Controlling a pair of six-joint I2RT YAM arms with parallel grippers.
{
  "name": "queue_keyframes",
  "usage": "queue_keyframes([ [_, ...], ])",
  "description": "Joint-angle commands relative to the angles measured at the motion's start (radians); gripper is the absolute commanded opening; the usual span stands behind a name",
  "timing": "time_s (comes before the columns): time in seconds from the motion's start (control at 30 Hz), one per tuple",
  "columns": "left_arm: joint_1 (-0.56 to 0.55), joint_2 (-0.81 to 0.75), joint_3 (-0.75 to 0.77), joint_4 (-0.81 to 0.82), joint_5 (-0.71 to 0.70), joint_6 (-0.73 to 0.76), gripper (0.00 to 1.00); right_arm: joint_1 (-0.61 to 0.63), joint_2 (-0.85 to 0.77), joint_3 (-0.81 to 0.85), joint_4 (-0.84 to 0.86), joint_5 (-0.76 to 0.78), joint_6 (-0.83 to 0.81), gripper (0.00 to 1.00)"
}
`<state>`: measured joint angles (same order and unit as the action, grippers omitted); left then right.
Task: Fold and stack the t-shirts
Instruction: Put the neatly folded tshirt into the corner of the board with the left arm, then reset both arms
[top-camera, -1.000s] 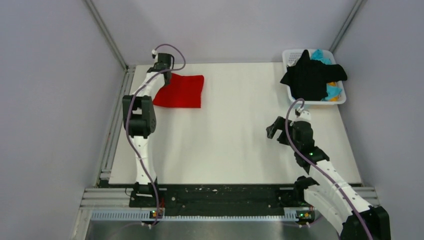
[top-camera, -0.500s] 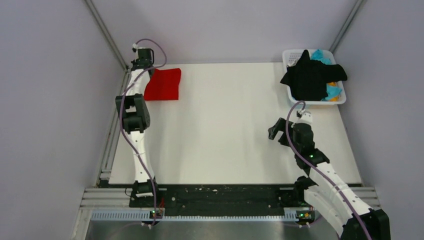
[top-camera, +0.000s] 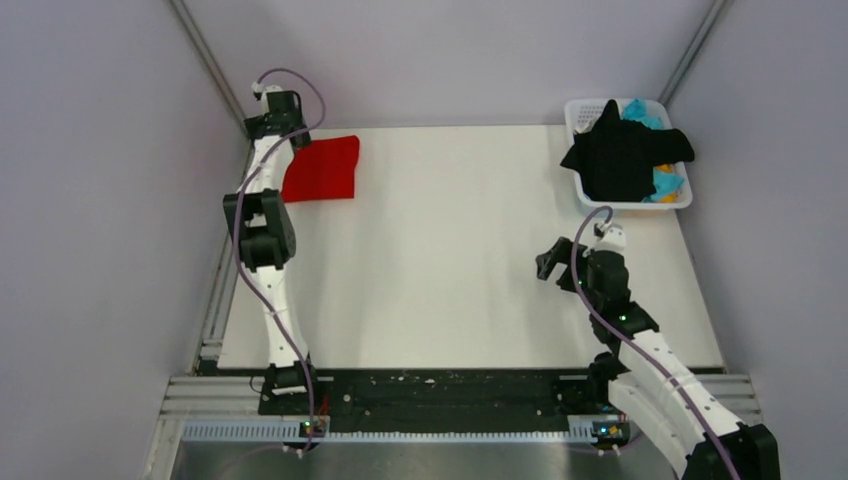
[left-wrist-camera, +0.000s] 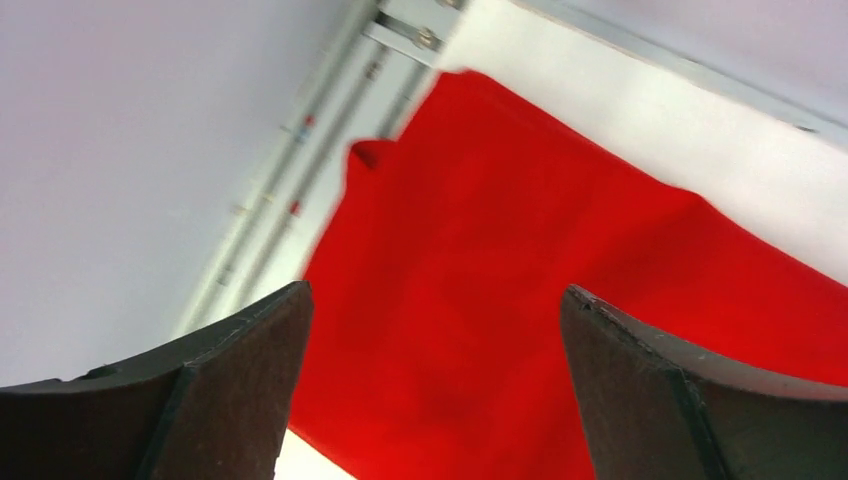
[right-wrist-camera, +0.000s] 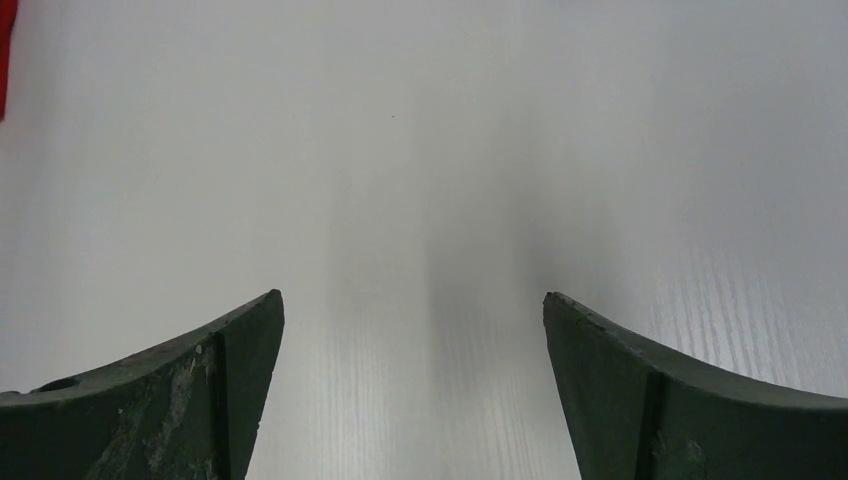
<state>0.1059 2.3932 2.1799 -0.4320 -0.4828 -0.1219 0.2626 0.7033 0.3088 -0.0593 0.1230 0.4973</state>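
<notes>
A folded bright red t-shirt (top-camera: 322, 170) lies flat at the table's far left corner. My left gripper (top-camera: 275, 115) hangs just behind and above its left edge, open, with nothing between the jaws. In the left wrist view the red t-shirt (left-wrist-camera: 520, 250) fills the space below the left gripper (left-wrist-camera: 435, 292), apart from both fingers. A black t-shirt (top-camera: 622, 155) drapes over the basket at the far right, with cyan cloth (top-camera: 640, 110) and a bit of orange cloth (top-camera: 663, 168) under it. My right gripper (top-camera: 550, 262) hovers open over bare table (right-wrist-camera: 412, 297).
The white plastic basket (top-camera: 580, 108) stands at the table's far right corner. A metal rail (left-wrist-camera: 340, 100) runs along the left table edge, close to the red t-shirt. Grey walls enclose the table on the left, back and right.
The left arm dragged the red t-shirt left into the far corner, then its jaws opened and let the cloth go. The right arm barely moved.
</notes>
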Motion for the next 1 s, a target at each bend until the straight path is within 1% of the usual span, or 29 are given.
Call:
queue_keyframes([
  [0.0, -0.004, -0.197, -0.122, 0.028, 0.247, -0.236, 0.98, -0.001, -0.025, -0.019, 0.076, -0.02, -0.011, 0.99],
  [0.13, -0.034, -0.334, -0.279, 0.081, 0.387, -0.385, 0.98, 0.0, -0.052, -0.04, 0.08, -0.02, 0.006, 0.99],
  [0.2, -0.068, -0.41, -0.416, 0.155, 0.451, -0.427, 0.98, 0.0, -0.063, -0.05, 0.084, -0.016, 0.01, 0.99],
  [0.3, -0.164, -0.535, -0.572, 0.166, 0.399, -0.431, 0.98, -0.001, -0.074, -0.044, 0.078, -0.044, 0.007, 0.99],
  [0.43, -0.286, -0.721, -0.812, 0.178, 0.396, -0.441, 0.99, 0.0, -0.082, -0.05, 0.09, -0.086, -0.001, 0.99],
  [0.53, -0.367, -0.917, -1.035, 0.237, 0.4, -0.485, 0.99, -0.001, -0.086, -0.056, 0.102, -0.119, -0.004, 0.99],
  [0.63, -0.49, -1.108, -1.245, 0.285, 0.312, -0.504, 0.99, 0.0, -0.094, -0.082, 0.139, -0.152, -0.003, 0.99],
  [0.67, -0.525, -1.17, -1.333, 0.303, 0.303, -0.505, 0.99, 0.0, -0.099, -0.086, 0.142, -0.154, 0.0, 0.99],
  [0.77, -0.565, -1.341, -1.492, 0.322, 0.304, -0.532, 0.99, 0.001, -0.117, -0.092, 0.124, -0.145, 0.014, 0.99],
  [0.83, -0.566, -1.44, -1.585, 0.329, 0.3, -0.552, 0.99, 0.0, -0.144, -0.086, 0.077, -0.09, 0.07, 0.99],
  [0.9, -0.567, -1.521, -1.642, 0.337, 0.292, -0.563, 0.99, 0.001, -0.185, -0.082, 0.022, -0.036, 0.159, 0.99],
  [0.97, -0.567, -1.576, -1.658, 0.335, 0.298, -0.562, 0.99, 0.0, -0.237, -0.09, 0.012, -0.04, 0.203, 0.99],
])
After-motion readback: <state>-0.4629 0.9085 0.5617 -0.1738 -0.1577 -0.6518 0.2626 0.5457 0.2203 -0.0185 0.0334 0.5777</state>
